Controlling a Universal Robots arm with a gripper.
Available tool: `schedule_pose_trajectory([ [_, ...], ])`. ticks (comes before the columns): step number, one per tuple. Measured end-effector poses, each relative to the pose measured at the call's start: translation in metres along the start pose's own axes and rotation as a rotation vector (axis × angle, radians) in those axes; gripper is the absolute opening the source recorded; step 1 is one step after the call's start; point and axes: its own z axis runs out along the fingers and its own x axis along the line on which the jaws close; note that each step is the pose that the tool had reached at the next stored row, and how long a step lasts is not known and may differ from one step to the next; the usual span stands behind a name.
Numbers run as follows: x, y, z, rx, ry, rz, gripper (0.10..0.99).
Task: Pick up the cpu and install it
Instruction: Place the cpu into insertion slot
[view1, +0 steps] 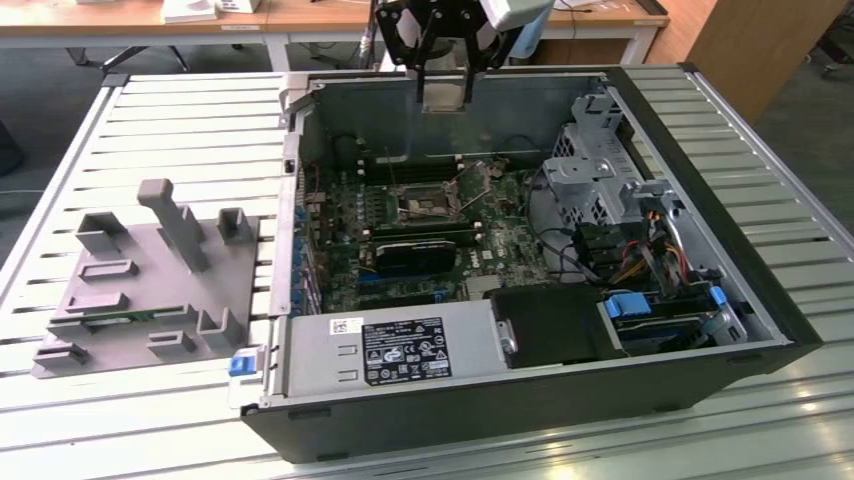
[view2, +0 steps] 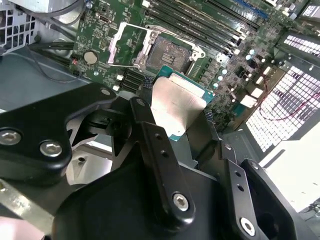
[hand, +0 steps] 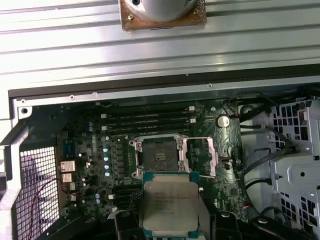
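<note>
My gripper (view1: 445, 72) hangs above the far wall of the open computer case and is shut on the cpu (view1: 446, 96). Both wrist views show the cpu (view2: 177, 100) (hand: 170, 202) as a silver square with a thin green rim, clamped at two opposite edges between the black fingers (view2: 145, 112). The chip hangs in the air, apart from the board. Below it lies the motherboard socket (view1: 427, 205) (view2: 170, 52) (hand: 159, 154), uncovered, with its metal load plate (view2: 125, 45) (hand: 212, 155) swung open to one side.
The case (view1: 747, 330) lies on a slatted metal table (view1: 174, 130). Inside are a power supply (view1: 387, 350), a drive cage (view1: 601, 170) with cables, and memory slots (hand: 145, 120) beside the socket. A grey plastic fixture (view1: 147, 290) stands on the exterior view's left.
</note>
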Motion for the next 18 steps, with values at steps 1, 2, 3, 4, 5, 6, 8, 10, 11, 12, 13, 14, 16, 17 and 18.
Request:
schedule_pose_trajectory([
  [1, 0.0, 0.0, 0.0, 0.0, -0.0002, 0.004, 0.529],
  [2, 0.0, 0.0, 0.0, 0.0, -0.0003, 0.008, 0.529],
  [3, 0.0, 0.0, 0.0, 0.0, -0.0006, 0.012, 0.529],
  [4, 0.0, 0.0, 0.0001, 0.0, -0.0008, 0.017, 0.529],
  [5, 0.0, 0.0, 0.0001, 0.0, -0.001, 0.021, 0.529],
  [6, 0.0, 0.0, 0.0001, 0.0, -0.0011, 0.025, 0.529],
  [8, 0.0, 0.0, 0.0001, 0.0, -0.0015, 0.032, 0.529],
  [10, 0.0, 0.0, 0.0001, 0.0, -0.0019, 0.039, 0.529],
  [11, 0.0, 0.0, 0.0001, 0.0, -0.002, 0.042, 0.529],
  [12, 0.0, 0.0, 0.0001, 0.0, -0.0021, 0.046, 0.529],
  [13, 0.0, 0.0, 0.0001, 0.0, -0.0023, 0.049, 0.529],
  [14, 0.0, 0.0, 0.0001, 0.0, -0.0025, 0.052, 0.529],
  [16, 0.0, 0.0, 0.0001, 0.0, -0.0027, 0.057, 0.529],
  [17, 0.0, 0.0, 0.0001, 0.0, -0.0029, 0.06, 0.529],
  [18, 0.0, 0.0, 0.0001, 0.0, -0.0029, 0.063, 0.529],
])
